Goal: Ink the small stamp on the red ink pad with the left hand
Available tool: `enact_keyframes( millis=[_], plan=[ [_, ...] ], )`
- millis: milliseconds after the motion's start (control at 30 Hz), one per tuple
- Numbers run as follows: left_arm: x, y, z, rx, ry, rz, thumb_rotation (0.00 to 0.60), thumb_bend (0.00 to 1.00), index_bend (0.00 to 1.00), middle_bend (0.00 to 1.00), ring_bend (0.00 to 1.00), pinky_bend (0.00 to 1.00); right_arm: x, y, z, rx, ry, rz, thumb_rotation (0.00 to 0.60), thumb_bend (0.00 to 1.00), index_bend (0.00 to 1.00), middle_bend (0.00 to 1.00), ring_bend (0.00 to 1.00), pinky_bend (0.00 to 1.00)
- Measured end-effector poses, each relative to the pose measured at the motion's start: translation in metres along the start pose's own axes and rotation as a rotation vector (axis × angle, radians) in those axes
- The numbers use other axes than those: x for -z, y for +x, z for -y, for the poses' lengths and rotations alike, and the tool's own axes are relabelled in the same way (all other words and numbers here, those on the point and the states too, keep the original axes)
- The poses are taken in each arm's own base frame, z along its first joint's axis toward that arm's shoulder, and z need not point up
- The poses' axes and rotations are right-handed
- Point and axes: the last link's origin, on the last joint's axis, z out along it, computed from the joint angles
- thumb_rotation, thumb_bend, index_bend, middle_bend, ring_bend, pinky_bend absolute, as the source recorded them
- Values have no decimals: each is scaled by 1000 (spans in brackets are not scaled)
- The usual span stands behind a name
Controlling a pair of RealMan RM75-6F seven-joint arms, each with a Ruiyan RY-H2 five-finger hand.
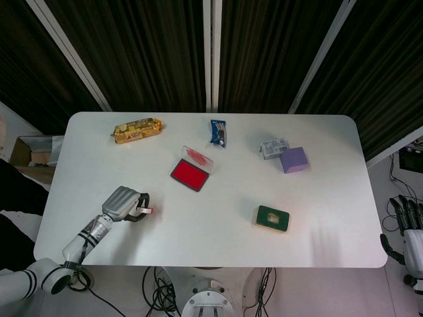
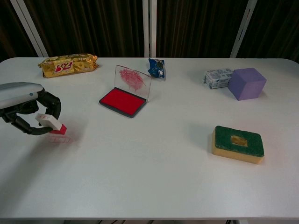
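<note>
The small stamp (image 2: 51, 123), white with a red inked face, is pinched in my left hand (image 2: 29, 108) at the table's front left. In the head view the left hand (image 1: 123, 203) holds the stamp (image 1: 145, 211) just above the white table (image 1: 218, 224), over a faint red print (image 2: 60, 138). The red ink pad (image 2: 122, 101) lies open near the middle left, its clear lid (image 2: 132, 82) standing up and smeared red; the ink pad (image 1: 190, 175) is well apart from the hand. My right hand (image 1: 404, 231) hangs off the table at the far right edge, fingers apart.
A gold snack pack (image 2: 68, 64) lies at the back left and a blue packet (image 2: 156, 67) at the back middle. A white box (image 2: 218, 77) and purple cube (image 2: 247, 83) sit at the right. A green-topped sponge (image 2: 238, 143) lies front right. A cardboard box (image 1: 30, 155) stands beside the table.
</note>
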Motion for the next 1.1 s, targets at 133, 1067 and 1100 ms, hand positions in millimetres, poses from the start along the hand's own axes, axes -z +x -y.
enact_keyframes(
  millis=[133, 1067, 1100],
  plan=[
    [0, -11, 5, 15, 7, 17, 600, 411, 618, 634, 1000, 1000, 1, 0, 1, 3, -2, 0, 600, 287, 0, 0, 0, 0],
    [-12, -18, 20, 45, 24, 75, 600, 375, 403, 457, 1000, 1000, -1, -1, 2, 15, -10, 14, 600, 287, 0, 0, 0, 0],
    [-12, -18, 20, 44, 21, 76, 600, 373, 394, 451, 1000, 1000, -1, -1, 2, 15, -10, 15, 600, 287, 0, 0, 0, 0]
  ],
)
